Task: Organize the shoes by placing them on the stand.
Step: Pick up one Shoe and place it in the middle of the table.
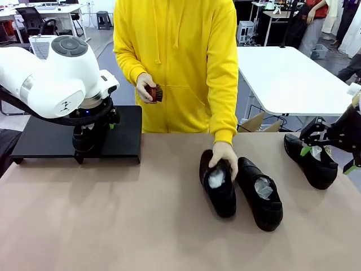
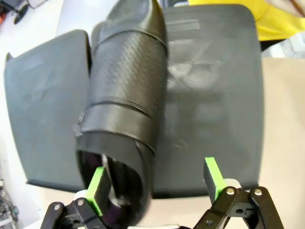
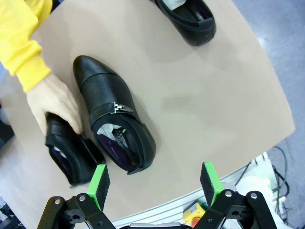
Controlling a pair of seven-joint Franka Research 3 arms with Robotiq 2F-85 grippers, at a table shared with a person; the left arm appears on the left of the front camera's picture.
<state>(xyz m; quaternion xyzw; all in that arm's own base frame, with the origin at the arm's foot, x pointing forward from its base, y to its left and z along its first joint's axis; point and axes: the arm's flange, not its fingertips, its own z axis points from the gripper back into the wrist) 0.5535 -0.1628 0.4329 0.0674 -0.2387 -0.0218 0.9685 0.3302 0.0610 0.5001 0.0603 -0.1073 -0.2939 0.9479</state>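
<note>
The glossy black leather shoe (image 2: 126, 95) sits on the matte black stand (image 2: 214, 95); lift your spread left gripper (image 2: 154, 166) straight, one pad (image 2: 99, 186) seemingly inside.

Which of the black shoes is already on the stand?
The shoe between the open fingers of the left hand: it rests on the black stand. The middle pair and the rightmost shoe lie on the tabletop.

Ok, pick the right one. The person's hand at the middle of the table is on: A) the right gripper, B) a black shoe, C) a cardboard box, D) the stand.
B: the hand rests on the toe end of a black shoe stuffed with white paper, lying on the table.
</note>
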